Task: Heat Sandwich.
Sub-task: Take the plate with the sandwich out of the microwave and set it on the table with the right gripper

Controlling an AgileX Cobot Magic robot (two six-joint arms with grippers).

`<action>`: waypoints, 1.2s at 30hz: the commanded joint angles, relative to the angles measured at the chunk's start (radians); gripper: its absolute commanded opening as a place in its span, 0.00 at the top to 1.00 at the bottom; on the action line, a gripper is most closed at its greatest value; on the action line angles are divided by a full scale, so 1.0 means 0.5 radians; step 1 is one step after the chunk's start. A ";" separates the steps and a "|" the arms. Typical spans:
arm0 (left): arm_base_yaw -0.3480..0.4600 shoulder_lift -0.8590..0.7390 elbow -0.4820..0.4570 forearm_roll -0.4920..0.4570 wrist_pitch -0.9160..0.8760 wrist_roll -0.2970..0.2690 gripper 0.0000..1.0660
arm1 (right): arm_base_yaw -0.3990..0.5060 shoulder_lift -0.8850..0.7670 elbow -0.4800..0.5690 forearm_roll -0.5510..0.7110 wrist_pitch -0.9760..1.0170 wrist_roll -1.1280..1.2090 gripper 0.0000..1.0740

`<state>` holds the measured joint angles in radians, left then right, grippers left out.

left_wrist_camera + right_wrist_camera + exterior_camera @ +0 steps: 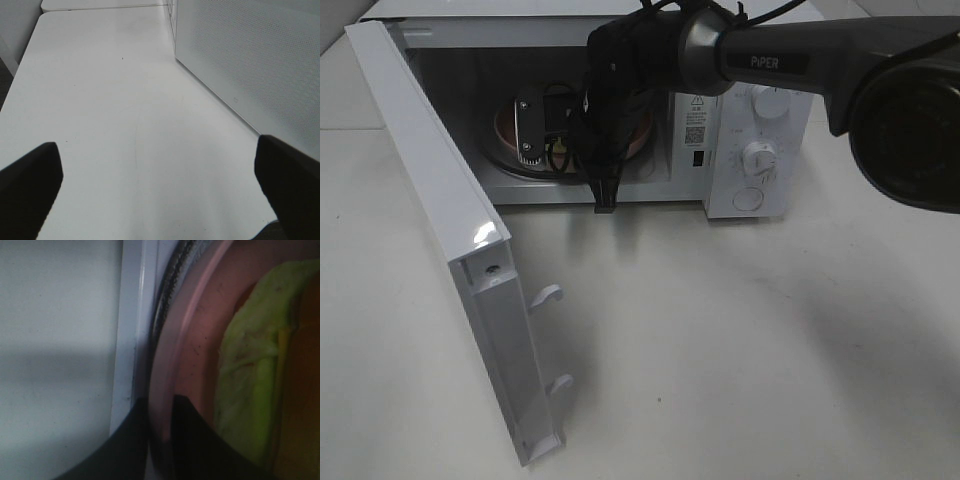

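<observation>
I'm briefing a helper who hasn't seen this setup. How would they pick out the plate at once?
Find the white microwave at the back of the table, its door swung open. Inside, behind the right gripper, sits the plate. It is the only round pink thing there, its rim pinched between the black fingers, with the sandwich on it.

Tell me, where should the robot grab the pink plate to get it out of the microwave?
By its front rim, coming straight in through the open doorway. The pink plate lies flat inside the microwave with the sandwich covering its middle, so only the thin raised edge is free. The right gripper already pinches that edge.
</observation>
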<state>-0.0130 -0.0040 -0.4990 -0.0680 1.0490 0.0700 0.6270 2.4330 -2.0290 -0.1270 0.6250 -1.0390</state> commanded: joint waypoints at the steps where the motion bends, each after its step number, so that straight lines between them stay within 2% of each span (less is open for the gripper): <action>1: 0.004 -0.058 0.010 -0.002 -0.026 0.000 0.06 | -0.010 -0.030 0.008 0.006 0.022 -0.038 1.00; 13: 0.004 -0.058 0.010 -0.002 -0.026 0.000 0.06 | -0.010 -0.116 0.024 0.006 0.060 -0.292 1.00; 25: 0.004 -0.058 0.010 -0.002 -0.026 0.000 0.06 | -0.010 -0.306 0.444 0.000 -0.242 -0.618 1.00; 36: 0.004 -0.056 0.010 -0.002 -0.026 0.000 0.06 | -0.008 -0.450 0.668 0.000 -0.374 -0.746 1.00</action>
<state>-0.0130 -0.0040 -0.4990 -0.0680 1.0490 0.0700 0.6240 2.2320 -1.6930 -0.1240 0.4830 -1.3940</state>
